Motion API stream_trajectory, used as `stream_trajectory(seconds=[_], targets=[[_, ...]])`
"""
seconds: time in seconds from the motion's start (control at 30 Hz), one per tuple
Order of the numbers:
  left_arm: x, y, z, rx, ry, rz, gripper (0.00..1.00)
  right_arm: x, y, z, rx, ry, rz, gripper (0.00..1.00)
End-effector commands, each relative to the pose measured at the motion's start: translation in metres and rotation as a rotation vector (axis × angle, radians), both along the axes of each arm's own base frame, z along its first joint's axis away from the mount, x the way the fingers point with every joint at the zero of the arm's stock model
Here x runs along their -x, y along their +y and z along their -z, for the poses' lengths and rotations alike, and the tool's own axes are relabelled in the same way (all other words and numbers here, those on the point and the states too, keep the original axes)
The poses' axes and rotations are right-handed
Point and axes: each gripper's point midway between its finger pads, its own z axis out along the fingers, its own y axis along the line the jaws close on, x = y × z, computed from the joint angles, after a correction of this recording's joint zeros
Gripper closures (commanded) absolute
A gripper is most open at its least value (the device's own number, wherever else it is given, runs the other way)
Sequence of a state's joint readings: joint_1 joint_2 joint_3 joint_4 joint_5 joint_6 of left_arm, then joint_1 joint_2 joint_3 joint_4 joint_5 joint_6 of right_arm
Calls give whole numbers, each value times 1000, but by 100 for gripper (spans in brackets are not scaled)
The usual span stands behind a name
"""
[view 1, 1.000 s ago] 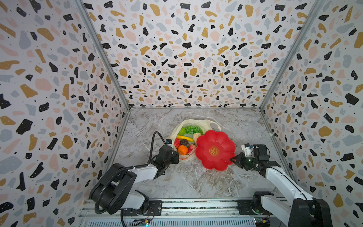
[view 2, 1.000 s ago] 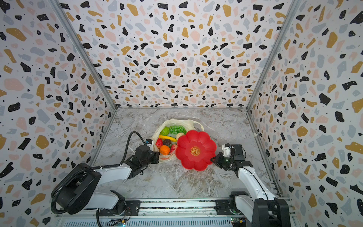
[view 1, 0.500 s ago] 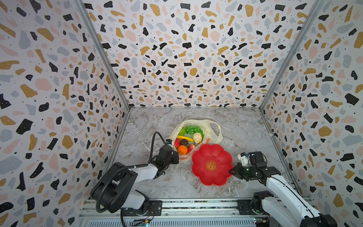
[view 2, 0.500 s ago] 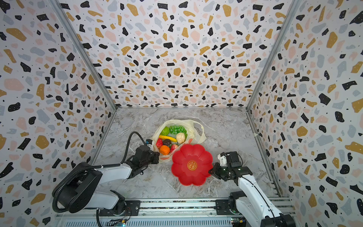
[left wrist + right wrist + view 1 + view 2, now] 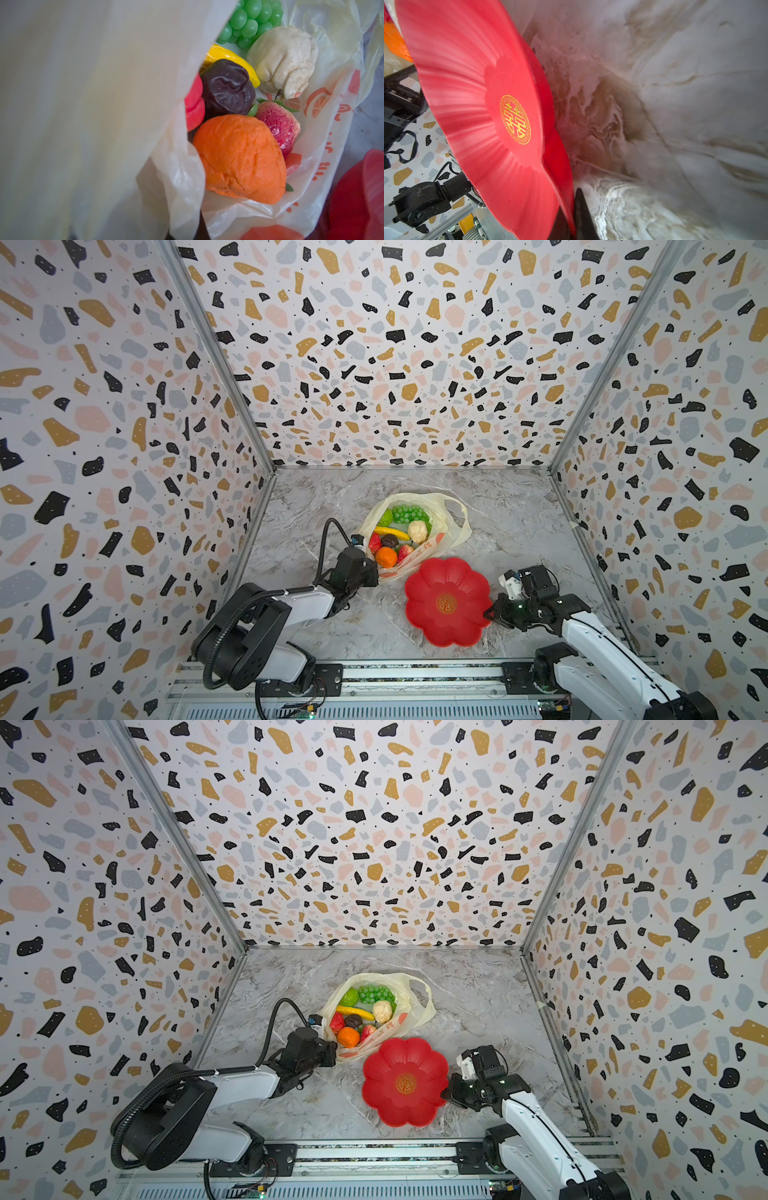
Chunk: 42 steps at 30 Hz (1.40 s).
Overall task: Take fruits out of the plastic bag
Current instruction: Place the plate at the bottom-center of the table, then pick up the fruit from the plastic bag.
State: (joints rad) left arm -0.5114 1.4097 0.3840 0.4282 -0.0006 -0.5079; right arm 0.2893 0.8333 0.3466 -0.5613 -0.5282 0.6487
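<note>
Most of the left wrist view was blurred film of the plastic bag (image 5: 83, 124), which hid the left claw's (image 5: 372, 571) tips. Pressed together, that claw pinched the bag's rim, with the fruits (image 5: 239, 158) just beyond it inside the bag. Both arms reached low over the surface (image 5: 519, 522). The right claw (image 5: 570, 201) pinched the red dish's (image 5: 467, 83) rim.

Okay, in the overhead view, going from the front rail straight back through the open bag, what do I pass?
In order: near rim of the plastic bag → orange → dark brown fruit → yellow banana → green grape bunch → far rim of the plastic bag.
</note>
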Motion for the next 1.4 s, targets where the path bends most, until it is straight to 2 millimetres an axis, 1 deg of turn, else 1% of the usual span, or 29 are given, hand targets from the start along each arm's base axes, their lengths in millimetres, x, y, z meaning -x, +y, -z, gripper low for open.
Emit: stream_trajectory(seconds=[0.0,0.03,0.13,0.27,0.37,0.43,0.57,0.67,0.8,0.87,0.93,0.97,1.03,1.13,1.23,1.33,1.37], targets=[[-6,-1,-6,-6,-35,0,96,-5,-1,-5,41,-30,-16,84],[-6,-1,-5,-7,-34,0,96,-7,0,-7,48,-40,-19,79],[-6,-1,-6,-7,-36,1,96,-8,0,-8,65,-46,-26,70],[-6,0,-6,-8,-36,0,96,-9,0,-11,72,-58,-30,61],[-6,0,-6,-10,-37,0,96,-17,-4,-22,106,-105,-14,52],[-6,0,-6,-9,-37,-1,96,-24,-7,-32,128,-140,7,48],[-7,2,-9,-16,-47,-11,96,-39,-12,-54,183,-223,69,46],[-13,8,-12,-50,-61,-42,98,-58,-11,-77,209,-324,113,46],[-25,16,-16,-107,-64,-95,98,-87,-6,-118,270,-467,130,44],[-33,15,-25,-124,-74,-102,99,-101,6,-137,270,-546,103,42],[-40,16,-34,-136,-97,-114,99,-115,25,-154,239,-614,73,40],[-42,16,-36,-135,-103,-116,99,-120,35,-158,220,-637,57,39],[-40,16,-34,-128,-106,-118,99,-133,58,-163,192,-666,19,37],[-32,20,-23,-126,-98,-118,99,-149,96,-160,194,-680,-77,37],[-26,16,-17,-104,-78,-93,98,-162,131,-152,220,-698,-170,36],[-27,13,-18,-87,-80,-85,98,-177,156,-137,253,-687,-233,36],[-28,12,-20,-83,-83,-85,98,-182,161,-131,264,-682,-248,36]])
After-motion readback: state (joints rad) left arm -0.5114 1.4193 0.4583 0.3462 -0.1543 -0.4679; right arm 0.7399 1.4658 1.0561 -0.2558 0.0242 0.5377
